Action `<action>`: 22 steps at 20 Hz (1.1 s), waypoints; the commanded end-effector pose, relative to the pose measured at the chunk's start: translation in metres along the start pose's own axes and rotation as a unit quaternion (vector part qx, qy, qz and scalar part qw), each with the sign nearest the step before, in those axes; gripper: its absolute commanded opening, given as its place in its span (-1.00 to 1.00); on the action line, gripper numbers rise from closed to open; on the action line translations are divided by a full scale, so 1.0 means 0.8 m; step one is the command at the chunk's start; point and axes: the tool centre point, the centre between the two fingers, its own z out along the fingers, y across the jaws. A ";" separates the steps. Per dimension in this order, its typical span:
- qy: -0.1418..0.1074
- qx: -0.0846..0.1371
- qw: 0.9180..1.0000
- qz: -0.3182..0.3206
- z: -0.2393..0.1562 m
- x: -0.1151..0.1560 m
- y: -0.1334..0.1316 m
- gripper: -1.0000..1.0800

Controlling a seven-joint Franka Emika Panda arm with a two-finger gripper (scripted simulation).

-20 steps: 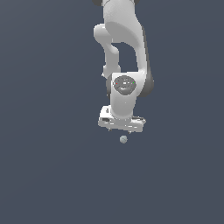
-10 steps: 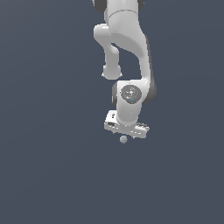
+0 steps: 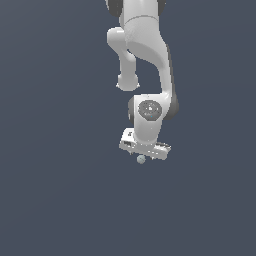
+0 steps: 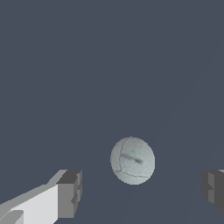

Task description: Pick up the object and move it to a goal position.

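Note:
The object is a tiny pale grey-bluish ball [image 3: 141,159] with a faintly mottled, cracked surface. In the exterior view it sits just under the white hand of the arm. In the wrist view the ball [image 4: 132,160] lies between the two dark-tipped fingers, one fingertip [image 4: 70,193] on one side and the other [image 4: 213,189] at the frame edge. My gripper [image 4: 141,191] is open, with wide gaps between the pads and the ball. In the exterior view my gripper [image 3: 144,154] hangs straight down over the ball, and its fingers are hard to make out.
The ground is a plain dark grey-blue surface all around. The white arm [image 3: 145,60] rises from the hand to the top edge of the exterior view. No goal marker shows.
The hand has come down toward the ball, closing the gap seen a second ago. The ball has stayed where it was.

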 end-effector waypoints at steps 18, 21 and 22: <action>0.000 0.000 1.000 0.002 0.054 0.000 0.000 -1.00; 0.000 0.000 1.000 0.002 0.054 0.000 0.000 -1.00; 0.000 0.000 1.000 0.002 0.054 0.000 0.000 -1.00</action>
